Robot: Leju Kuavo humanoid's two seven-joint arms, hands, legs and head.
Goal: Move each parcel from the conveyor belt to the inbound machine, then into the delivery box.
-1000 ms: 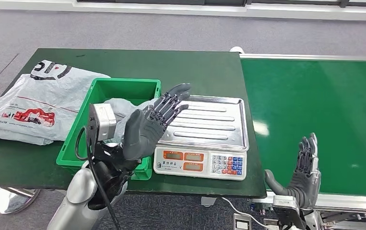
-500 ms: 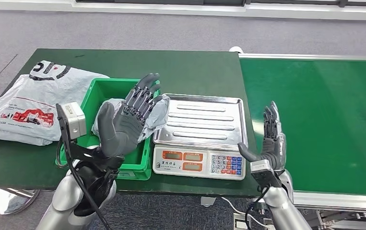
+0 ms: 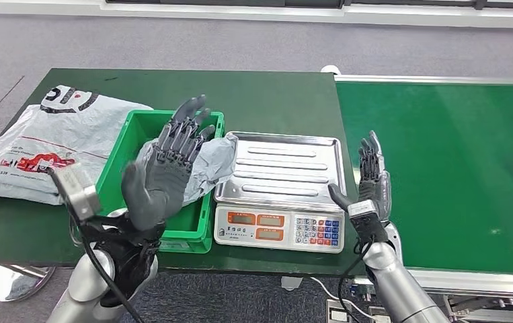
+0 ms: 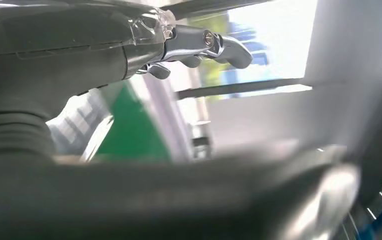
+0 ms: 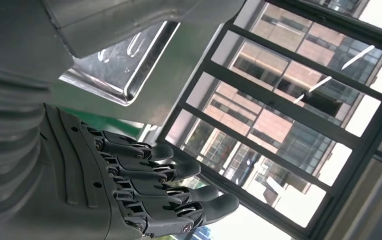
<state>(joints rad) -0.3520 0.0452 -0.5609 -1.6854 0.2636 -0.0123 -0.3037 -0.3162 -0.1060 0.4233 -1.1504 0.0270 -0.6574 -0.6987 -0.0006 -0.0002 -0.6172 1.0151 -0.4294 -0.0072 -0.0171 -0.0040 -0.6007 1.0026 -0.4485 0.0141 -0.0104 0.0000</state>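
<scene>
Head view: left hand (image 3: 163,171) spread, empty, above the green box (image 3: 147,128) holding a grey parcel (image 3: 208,161).
Right wrist view: right hand (image 5: 123,192) fingers extended, empty, near the scale tray (image 5: 123,70).

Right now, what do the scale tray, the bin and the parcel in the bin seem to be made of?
Scale tray: probably stainless steel, shiny, with pressed ribs and reflections.
Bin: likely hard plastic, even green with a moulded rim.
Parcel: seems a thin grey plastic mailer, crumpled and slightly glossy.
</scene>
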